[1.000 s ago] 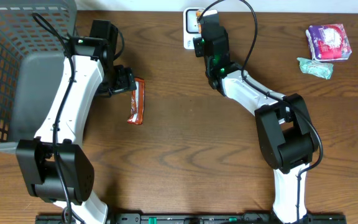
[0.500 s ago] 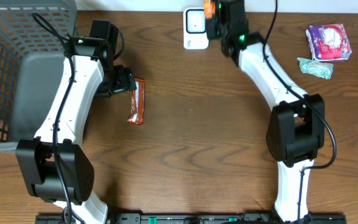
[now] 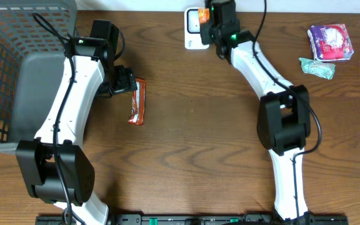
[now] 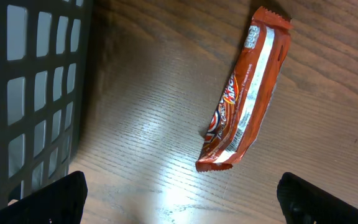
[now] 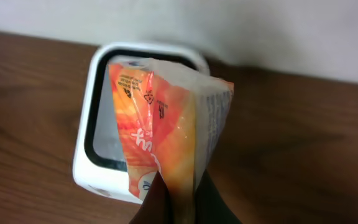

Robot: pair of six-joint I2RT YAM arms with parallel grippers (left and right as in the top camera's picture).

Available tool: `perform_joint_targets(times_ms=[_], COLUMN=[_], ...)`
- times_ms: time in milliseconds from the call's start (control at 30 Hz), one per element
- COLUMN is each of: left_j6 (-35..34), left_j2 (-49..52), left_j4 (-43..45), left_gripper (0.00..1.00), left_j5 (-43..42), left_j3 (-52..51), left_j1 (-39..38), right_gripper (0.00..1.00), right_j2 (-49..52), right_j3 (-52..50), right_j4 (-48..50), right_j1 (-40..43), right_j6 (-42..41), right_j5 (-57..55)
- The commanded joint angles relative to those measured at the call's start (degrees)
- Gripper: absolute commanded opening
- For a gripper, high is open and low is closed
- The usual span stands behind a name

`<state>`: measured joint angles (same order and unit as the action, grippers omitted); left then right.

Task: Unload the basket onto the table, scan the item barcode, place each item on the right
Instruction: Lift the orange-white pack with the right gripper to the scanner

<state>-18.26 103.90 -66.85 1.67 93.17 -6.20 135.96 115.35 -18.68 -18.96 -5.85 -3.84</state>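
Orange-and-white crinkly plastic packet (image 5: 157, 118) sits just in front of the white rounded-rectangle scanner (image 5: 89, 112) at the far edge of the brown wooden table (image 3: 186, 137), pinched at its lower end by our right gripper (image 5: 178, 198). Our left gripper (image 4: 182, 205) hovers with fingers spread wide near a reddish-brown wrapped chocolate bar (image 4: 246, 93), beside the dark grey mesh basket (image 4: 30, 93).

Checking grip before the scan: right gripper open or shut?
Shut on the orange packet: in the right wrist view the right gripper pinches its lower edge, holding it in front of the white scanner.
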Motion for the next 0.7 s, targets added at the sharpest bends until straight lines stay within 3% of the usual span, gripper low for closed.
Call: perform_joint_targets(times_ms=[0, 233, 400, 533, 667], left_j6=[-0.9, -0.9, -0.9, -0.9, -0.9], left_j2=[0.7, 0.7, 0.7, 0.7, 0.7], left_j4=[-0.2, -0.2, -0.2, -0.2, -0.2], left_gripper=[0.98, 0.98, 0.98, 0.98, 0.98], left_j5=[0.5, 0.5, 0.5, 0.5, 0.5], left_j3=[-0.4, -0.4, -0.4, -0.4, -0.4], left_j1=[0.0, 0.0, 0.0, 0.0, 0.0], right_gripper=[0.01, 0.01, 0.01, 0.01, 0.01], right_j2=[-1.9, -1.9, -1.8, -1.1, 0.4], right_j3=[3.4, 8.4, 8.3, 8.3, 8.3], right_j4=[-0.9, -8.3, -9.9, -6.6, -4.4], right_j1=[-0.5, -1.0, -4.9, -8.8, -9.6], right_j6=[-1.4, -0.3, 13.9, 31.2, 35.3], right_j5=[-0.7, -2.3, -16.2, -29.1, -30.6])
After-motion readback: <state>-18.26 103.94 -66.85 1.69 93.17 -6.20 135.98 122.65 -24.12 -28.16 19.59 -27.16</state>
